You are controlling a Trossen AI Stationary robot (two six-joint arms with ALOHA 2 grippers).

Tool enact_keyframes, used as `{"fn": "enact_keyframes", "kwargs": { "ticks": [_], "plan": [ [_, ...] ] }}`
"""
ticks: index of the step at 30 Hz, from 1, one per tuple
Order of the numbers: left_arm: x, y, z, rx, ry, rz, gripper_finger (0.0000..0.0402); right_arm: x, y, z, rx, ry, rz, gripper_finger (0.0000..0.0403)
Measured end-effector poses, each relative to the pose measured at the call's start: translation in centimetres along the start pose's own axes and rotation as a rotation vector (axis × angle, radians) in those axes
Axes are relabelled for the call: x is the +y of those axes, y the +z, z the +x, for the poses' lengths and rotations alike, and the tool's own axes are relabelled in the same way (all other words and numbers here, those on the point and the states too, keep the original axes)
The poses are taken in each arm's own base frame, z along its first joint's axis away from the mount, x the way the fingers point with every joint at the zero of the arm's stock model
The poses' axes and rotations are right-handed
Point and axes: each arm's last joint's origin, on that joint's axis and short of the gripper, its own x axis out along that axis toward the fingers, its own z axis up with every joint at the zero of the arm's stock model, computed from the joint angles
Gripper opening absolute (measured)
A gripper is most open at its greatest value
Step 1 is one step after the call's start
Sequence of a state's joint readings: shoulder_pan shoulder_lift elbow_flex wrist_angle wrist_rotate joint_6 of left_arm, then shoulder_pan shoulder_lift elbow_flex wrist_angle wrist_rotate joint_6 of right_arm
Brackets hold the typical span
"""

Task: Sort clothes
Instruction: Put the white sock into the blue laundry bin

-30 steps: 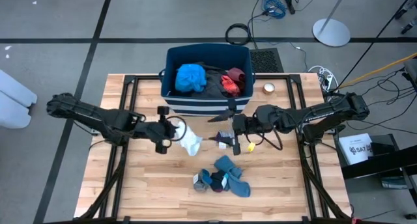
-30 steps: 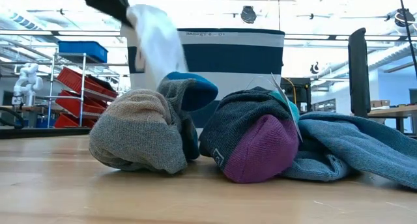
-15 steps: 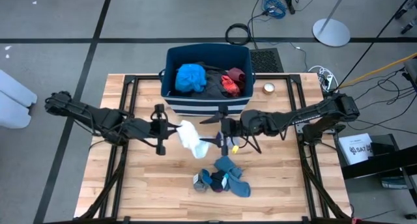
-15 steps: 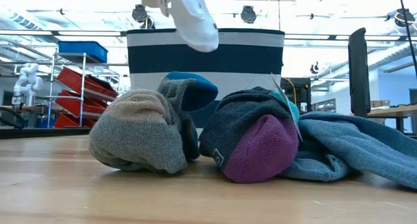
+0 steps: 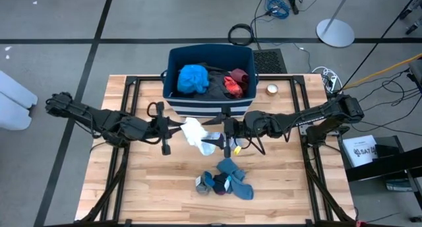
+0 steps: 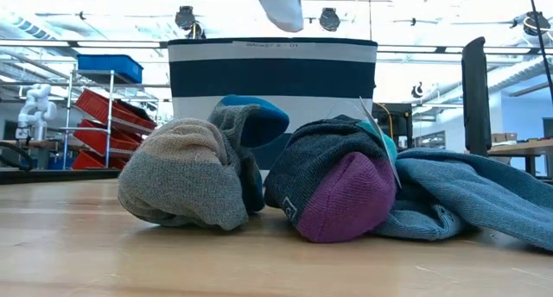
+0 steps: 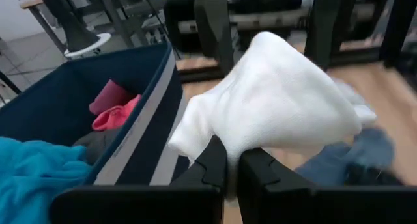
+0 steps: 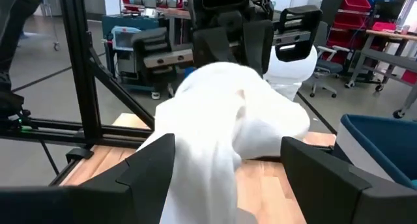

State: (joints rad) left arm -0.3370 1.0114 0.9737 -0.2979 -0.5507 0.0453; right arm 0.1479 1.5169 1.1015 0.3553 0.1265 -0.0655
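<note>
Left gripper [image 5: 173, 123] is clamped on the white garment [image 5: 192, 130]; in the left wrist view my two fingers [image 7: 215, 165] sit pressed together with the white cloth [image 7: 273, 100] bunched right above them. Right gripper [image 5: 217, 131] has come in from the other side with its fingers spread wide; in the right wrist view the cloth [image 8: 228, 113] hangs between the two open fingers [image 8: 146, 168], not pinched yet as far as I can see. So I have the piece held up off the table, between both arms, just in front of the bin [image 5: 173, 98]. In the low view only its lower tip [image 6: 278, 5] shows, above the bin's rim.

Progress, my read: partly done. The bin already holds a bright blue top [image 5: 193, 78], something dark grey [image 5: 216, 83] and a red and maroon bundle [image 5: 235, 83]. The white piece is mid-transfer, not in yet.

Left to do: the sock pile [image 5: 224, 177] on the table [image 5: 145, 187], nearer my side than the held cloth and well apart from the bin. The low view shows a grey-tan sock [image 6: 186, 180], a dark one with a purple toe [image 6: 341, 193] and a blue-grey one [image 6: 471, 193], touching each other. I can't count exactly how many are in there.

Rough guess: somewhat over half through, with the small items remaining.
</note>
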Motion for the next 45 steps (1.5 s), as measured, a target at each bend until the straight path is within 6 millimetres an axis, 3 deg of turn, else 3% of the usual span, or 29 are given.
{"fn": "enact_keyframes", "kwargs": {
  "ticks": [8,21,26,36,45],
  "plan": [
    [-0.4,0.5,0.0,-0.048,-0.016,-0.063,0.002,0.0,0.2,0.0,-0.02,0.008,0.004,0.0267],
    [-1.6,0.3,1.8,-0.038,-0.017,-0.056,0.002,0.1,0.4,0.0,-0.047,0.05,0.02,0.0257],
    [-1.6,0.3,1.8,-0.041,-0.017,-0.057,0.002,0.1,0.4,0.0,-0.048,0.046,0.003,0.02],
    [-1.7,0.3,1.8,-0.041,-0.055,-0.046,0.002,0.1,0.4,0.0,-0.05,0.046,-0.068,0.0021],
    [-1.8,0.0,1.8,-0.02,-0.07,-0.005,0.0032,0.1,0.4,0.0,-0.049,0.044,-0.08,0.0014]
  ]
}}
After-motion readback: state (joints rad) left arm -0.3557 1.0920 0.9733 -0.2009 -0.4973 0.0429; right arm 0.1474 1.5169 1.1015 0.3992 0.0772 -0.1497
